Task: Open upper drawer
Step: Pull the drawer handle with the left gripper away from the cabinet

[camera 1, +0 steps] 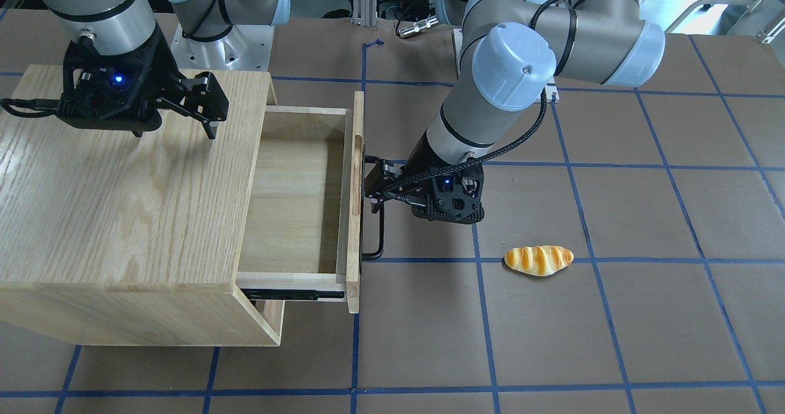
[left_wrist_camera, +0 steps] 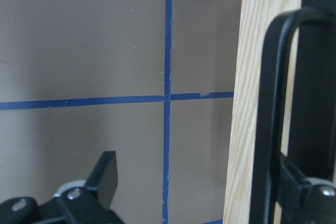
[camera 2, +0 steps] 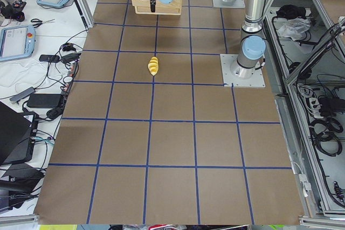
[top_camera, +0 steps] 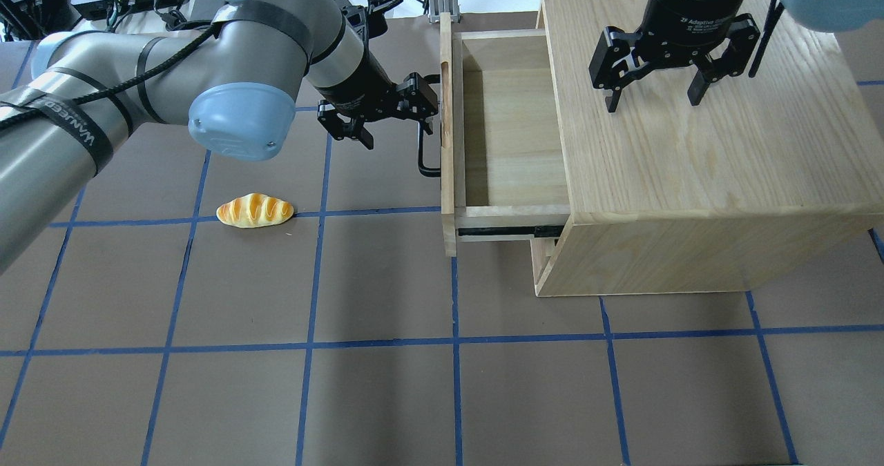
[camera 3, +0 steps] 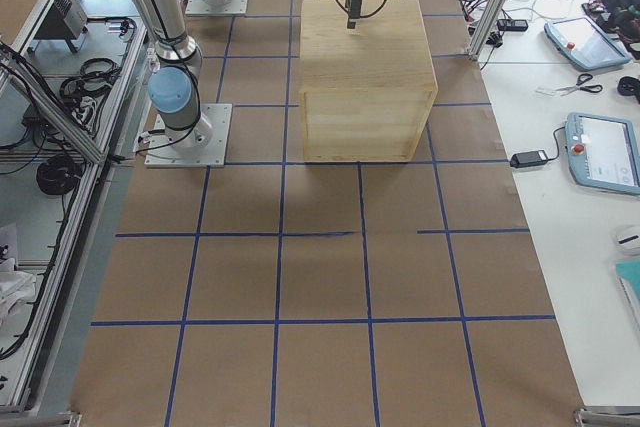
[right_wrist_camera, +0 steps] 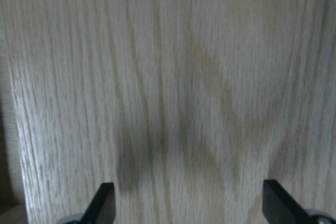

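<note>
The upper drawer [camera 1: 288, 199] stands pulled well out of the oak cabinet [camera 1: 110, 205]; its bare inside also shows in the overhead view [top_camera: 511, 141]. Its black bar handle [camera 1: 377, 242] runs along the front panel [left_wrist_camera: 247, 77]. My left gripper [top_camera: 394, 124] is open at the handle [top_camera: 427, 162]. In the left wrist view the handle bar [left_wrist_camera: 273, 119] stands between the two fingers, close to the right one [left_wrist_camera: 315, 140]. My right gripper [top_camera: 654, 100] is open and empty just above the cabinet top [top_camera: 690, 176]; the right wrist view shows only wood grain [right_wrist_camera: 189, 77].
A toy bread roll [top_camera: 254, 210] lies on the brown table on a blue tape line, left of the drawer in the overhead view; it also shows in the front-facing view [camera 1: 538, 259]. The cabinet sits at the table's far right in the overhead view.
</note>
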